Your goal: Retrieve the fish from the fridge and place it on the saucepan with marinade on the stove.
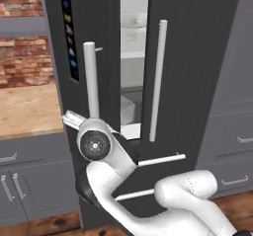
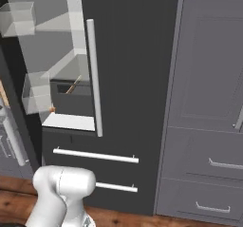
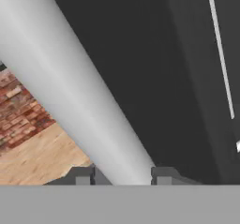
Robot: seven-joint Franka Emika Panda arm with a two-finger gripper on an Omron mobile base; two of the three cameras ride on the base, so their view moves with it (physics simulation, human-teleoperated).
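Fingertips of the hand (image 3: 123,177) sit either side of one pale door handle (image 3: 70,87), clamped on it. Left of the hand lie a brick wall (image 3: 21,110) and wooden table (image 3: 40,160); right of it, the fridge (image 1: 197,57), ajar, with two long handles and two drawer bars.

Got a wooden surface (image 1: 27,109) here with a red brick wall (image 1: 22,62) right behind it and grey cabinet doors (image 1: 20,190) underneath. Wood plank floor (image 1: 47,225) sits below those doors.
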